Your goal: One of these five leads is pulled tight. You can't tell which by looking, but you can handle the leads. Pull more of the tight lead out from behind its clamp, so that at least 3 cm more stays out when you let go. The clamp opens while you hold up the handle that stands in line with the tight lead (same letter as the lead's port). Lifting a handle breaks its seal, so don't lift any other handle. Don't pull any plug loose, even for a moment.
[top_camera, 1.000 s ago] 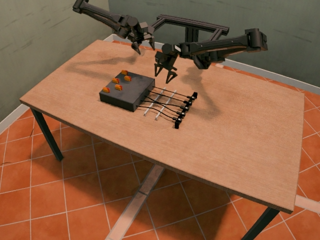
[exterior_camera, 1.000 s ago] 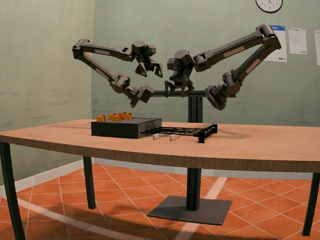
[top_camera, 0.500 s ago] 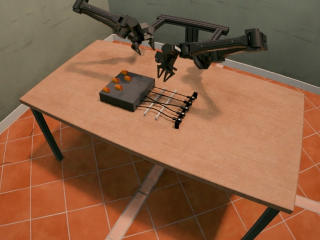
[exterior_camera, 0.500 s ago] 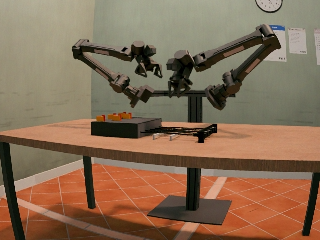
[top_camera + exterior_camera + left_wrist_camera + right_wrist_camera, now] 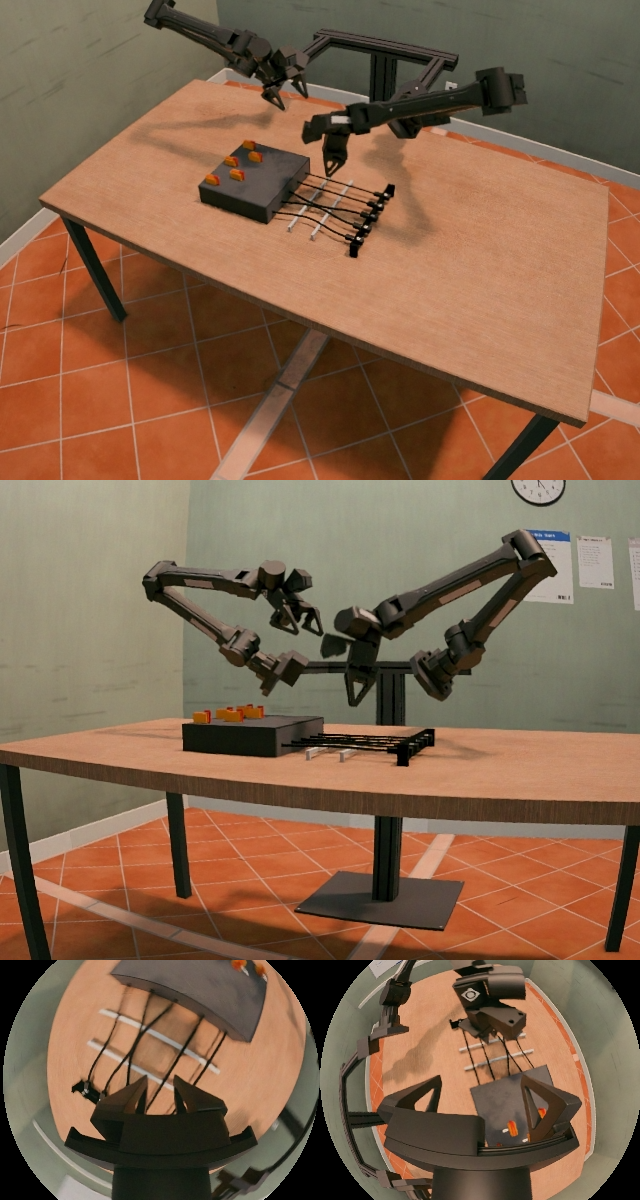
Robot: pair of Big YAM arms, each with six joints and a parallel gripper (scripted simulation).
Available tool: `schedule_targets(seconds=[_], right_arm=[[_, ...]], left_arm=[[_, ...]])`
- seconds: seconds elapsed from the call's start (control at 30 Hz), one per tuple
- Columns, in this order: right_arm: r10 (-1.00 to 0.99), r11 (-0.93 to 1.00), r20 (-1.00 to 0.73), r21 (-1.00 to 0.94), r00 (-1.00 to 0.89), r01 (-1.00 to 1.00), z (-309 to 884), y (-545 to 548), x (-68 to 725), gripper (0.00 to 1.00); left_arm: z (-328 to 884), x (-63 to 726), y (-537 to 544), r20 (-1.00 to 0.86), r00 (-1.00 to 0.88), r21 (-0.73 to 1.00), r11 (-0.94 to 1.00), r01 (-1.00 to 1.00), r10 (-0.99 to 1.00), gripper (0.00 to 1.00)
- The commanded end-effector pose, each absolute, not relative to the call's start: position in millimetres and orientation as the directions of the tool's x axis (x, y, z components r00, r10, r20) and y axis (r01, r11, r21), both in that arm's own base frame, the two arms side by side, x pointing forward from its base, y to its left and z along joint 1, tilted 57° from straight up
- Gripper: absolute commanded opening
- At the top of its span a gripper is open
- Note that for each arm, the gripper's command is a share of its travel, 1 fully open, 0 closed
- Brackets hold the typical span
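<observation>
A dark box (image 5: 255, 180) on the table carries five orange handles (image 5: 237, 160). Five black leads (image 5: 330, 204) run from its side over two white bars (image 5: 320, 206) to a row of black plugs (image 5: 372, 217). My left gripper (image 5: 330, 167) hangs point down well above the leads, about over their middle. Its fingers are narrowed with a small gap and hold nothing, as the left wrist view (image 5: 162, 1090) shows. My right gripper (image 5: 284, 93) is open and empty, high above the far edge of the table behind the box. The right wrist view (image 5: 483, 1096) looks down on the box (image 5: 510, 1110).
The arms' black mounting frame (image 5: 385, 56) stands behind the table's far edge. In the exterior view the box (image 5: 248, 735) and the leads (image 5: 356, 739) lie low on the table, with the left gripper (image 5: 355, 699) well above them.
</observation>
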State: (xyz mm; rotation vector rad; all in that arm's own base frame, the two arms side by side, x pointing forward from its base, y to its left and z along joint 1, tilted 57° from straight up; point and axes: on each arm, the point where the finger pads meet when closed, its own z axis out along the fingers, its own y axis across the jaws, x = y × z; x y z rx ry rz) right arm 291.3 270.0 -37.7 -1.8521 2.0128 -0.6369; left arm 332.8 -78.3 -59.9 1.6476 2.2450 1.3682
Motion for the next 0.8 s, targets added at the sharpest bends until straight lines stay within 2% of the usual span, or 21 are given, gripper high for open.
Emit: schedule_targets(seconds=[0.0,0.17,0.27,0.77], right_arm=[[-0.997,0.058,0.019,-0.543,-0.081,-0.838,-21,297,306,1.00],[-0.997,0.063,0.011,-0.545,-0.082,-0.836,-21,298,306,1.00],[-0.997,0.063,0.011,-0.545,-0.082,-0.836,-21,298,306,1.00],[-0.996,0.054,0.028,-0.539,-0.083,-0.840,-27,289,301,1.00]], left_arm=[[-71,344,-65,0.609,-0.301,0.513,-0.075,0.855,0.733,0.32],[-90,340,-41,0.756,-0.153,0.319,-0.155,0.935,0.637,0.32],[-96,340,-33,0.792,-0.111,0.262,-0.169,0.950,0.600,0.32],[-104,349,-24,0.795,-0.127,0.272,-0.161,0.949,0.592,0.32]])
